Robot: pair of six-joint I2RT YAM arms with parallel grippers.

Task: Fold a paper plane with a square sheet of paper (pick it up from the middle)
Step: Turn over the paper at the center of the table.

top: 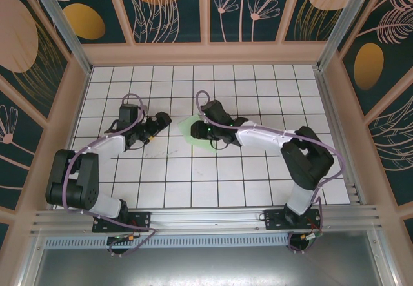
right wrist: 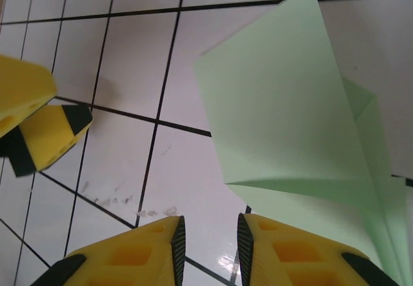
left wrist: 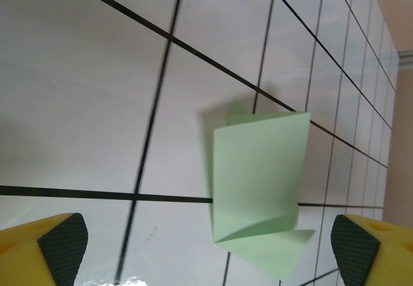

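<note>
1. Progress looks early to us: the thin mint-green square sheet of paper carries a fold or two, with one flap lifted. It has no dart shape yet, so the nose and wing folds are left.
2. It lies on the white grid-tiled worktop, between the two arms.
3. We see the left end effector spread wide, facing the sheet. The right end effector hovers just beside it, fingers nearly together, pinching nothing.
4. Teal plant-patterned walls stand well apart; we judge only the close-set end effectors could hinder each other.
</note>
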